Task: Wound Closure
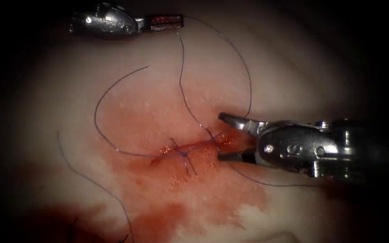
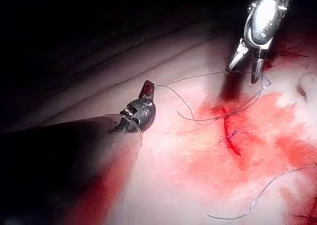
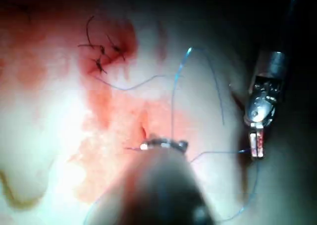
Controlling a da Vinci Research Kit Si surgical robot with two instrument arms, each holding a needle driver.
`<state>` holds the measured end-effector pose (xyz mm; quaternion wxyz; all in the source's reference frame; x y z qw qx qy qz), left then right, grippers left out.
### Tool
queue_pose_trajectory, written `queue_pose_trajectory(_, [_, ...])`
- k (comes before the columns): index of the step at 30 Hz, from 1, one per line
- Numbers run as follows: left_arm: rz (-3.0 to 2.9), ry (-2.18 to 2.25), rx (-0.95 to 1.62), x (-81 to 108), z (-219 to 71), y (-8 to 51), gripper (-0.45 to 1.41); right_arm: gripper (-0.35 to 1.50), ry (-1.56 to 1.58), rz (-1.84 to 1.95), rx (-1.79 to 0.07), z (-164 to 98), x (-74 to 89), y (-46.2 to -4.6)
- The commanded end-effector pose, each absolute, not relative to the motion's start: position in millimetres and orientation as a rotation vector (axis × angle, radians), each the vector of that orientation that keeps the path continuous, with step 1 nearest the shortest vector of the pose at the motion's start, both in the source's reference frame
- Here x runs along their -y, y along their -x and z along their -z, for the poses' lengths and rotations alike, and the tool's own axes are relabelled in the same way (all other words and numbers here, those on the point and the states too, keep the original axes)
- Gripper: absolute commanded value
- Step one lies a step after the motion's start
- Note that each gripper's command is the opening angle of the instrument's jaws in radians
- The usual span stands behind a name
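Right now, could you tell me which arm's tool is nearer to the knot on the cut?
The right. Its tool, jaws open, sits at the right end of the cut, close to the knot. The left tool is far above, shut on the thread.

The needle is hidden, and thread point(image 1: 113, 198) runs off the bottom edge.

Pale pinkish tissue point(image 1: 293, 67) carries a blotchy red fluid point(image 1: 194, 189) stain around the darker red cut point(image 1: 190, 150). The thread point(image 1: 183, 76) looks dark blue-violet. Both claws are shiny silver; the left claw point(image 1: 178, 21) seems red-smeared.
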<state>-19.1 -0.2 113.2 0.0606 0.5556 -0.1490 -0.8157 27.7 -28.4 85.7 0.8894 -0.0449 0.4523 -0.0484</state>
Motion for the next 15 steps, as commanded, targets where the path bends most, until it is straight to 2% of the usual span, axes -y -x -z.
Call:
queue_pose_trajectory(1, [2.466, -1.682, 0.453, -0.2, -113.6, 19.6, -0.45, 1.29, 0.095, 0.100, -0.941, -86.0, 28.1, -28.6])
queue_pose_trajectory(11, [2.466, -1.682, 0.453, -0.1, -113.6, 19.6, -0.45, 1.26, 0.094, 0.096, -0.940, -86.1, 27.9, -29.2])
queue_pose_trajectory(13, [2.466, -1.682, 0.453, -0.1, -113.5, 19.6, -0.45, 1.03, 0.093, 0.102, -0.943, -86.0, 27.8, -29.3])
queue_pose_trajectory(14, [2.466, -1.682, 0.453, -0.1, -113.5, 19.7, -0.45, 0.79, 0.091, 0.118, -0.950, -86.0, 27.8, -29.3])
queue_pose_trajectory(15, [2.466, -1.682, 0.453, 0.0, -113.5, 19.7, -0.45, -0.10, 0.087, 0.148, -0.952, -86.0, 27.7, -29.2])
